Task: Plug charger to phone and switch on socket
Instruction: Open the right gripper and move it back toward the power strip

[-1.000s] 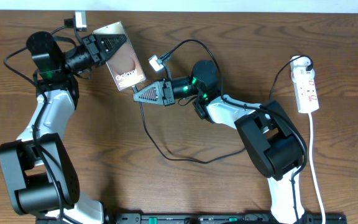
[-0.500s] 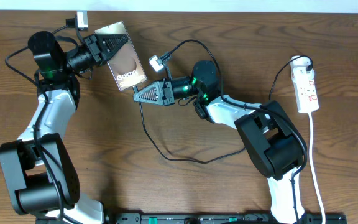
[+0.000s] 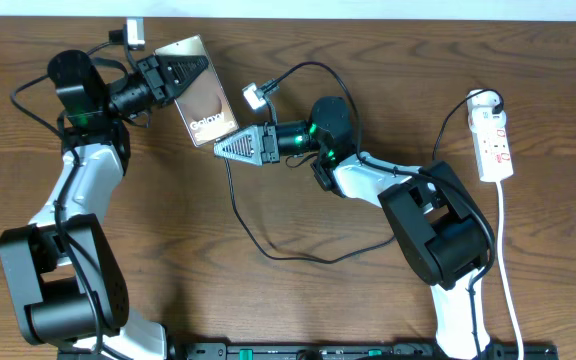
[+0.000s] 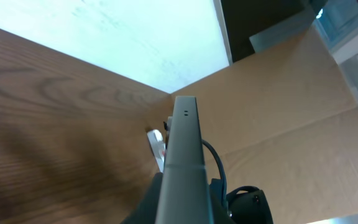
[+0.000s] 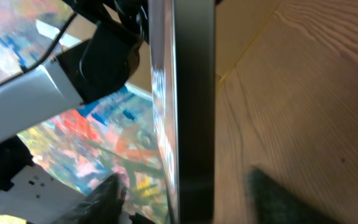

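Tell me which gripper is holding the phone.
The left gripper, clamped on the phone's unlettered end; the right gripper is merely near its lettered end.

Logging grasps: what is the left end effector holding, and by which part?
The phone, clamped by the left end effector near the end opposite its Galaxy lettering.

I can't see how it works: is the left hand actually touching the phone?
Touching. In the overhead view the left hand is clamped over the upper end of the phone, and the left wrist view shows the phone edge-on in its grip.
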Motion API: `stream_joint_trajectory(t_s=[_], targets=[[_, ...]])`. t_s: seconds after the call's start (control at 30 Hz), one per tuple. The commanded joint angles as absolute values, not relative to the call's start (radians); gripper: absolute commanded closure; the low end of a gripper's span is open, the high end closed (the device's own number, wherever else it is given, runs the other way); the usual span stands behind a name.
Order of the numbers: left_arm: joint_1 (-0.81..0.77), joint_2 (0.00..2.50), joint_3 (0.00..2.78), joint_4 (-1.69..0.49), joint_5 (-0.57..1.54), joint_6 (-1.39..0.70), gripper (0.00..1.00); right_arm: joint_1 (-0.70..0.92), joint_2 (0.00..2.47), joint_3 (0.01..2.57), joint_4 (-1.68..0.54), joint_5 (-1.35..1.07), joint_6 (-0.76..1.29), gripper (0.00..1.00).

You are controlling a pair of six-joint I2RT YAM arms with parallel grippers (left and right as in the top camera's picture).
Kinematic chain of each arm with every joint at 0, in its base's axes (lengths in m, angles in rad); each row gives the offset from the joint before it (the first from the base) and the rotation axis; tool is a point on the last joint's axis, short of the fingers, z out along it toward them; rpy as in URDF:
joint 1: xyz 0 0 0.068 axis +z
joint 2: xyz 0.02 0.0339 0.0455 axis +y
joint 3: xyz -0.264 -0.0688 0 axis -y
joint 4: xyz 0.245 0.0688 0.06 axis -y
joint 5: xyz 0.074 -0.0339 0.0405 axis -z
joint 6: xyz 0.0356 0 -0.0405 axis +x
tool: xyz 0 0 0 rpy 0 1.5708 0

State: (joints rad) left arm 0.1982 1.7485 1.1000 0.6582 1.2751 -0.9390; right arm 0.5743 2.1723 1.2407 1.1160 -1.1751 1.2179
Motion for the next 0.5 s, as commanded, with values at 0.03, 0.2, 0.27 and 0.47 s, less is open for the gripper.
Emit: stream_joint_trajectory(t_s=[0.03,0.2,0.27,0.47], targets=[[0.248,1.728,1.114,0.668,1.266,-0.936,0.92,0.570,2.166,1.248,1.119,-1.178,1.211,0.01],[0.310,1.728,1.114,0.645,1.298,-0.937,0.93,0.569,2.166,1.248,1.118,-1.188,1.206,0.01],[0.321,1.728,1.114,0.624,1.325,-0.937,0.93,0.566,2.166,1.248,1.109,-1.187,1.182,0.01],[0.332,1.728,1.114,0.603,1.389,-0.937,0.93,0.543,2.166,1.248,0.814,-1.132,0.973,0.01]])
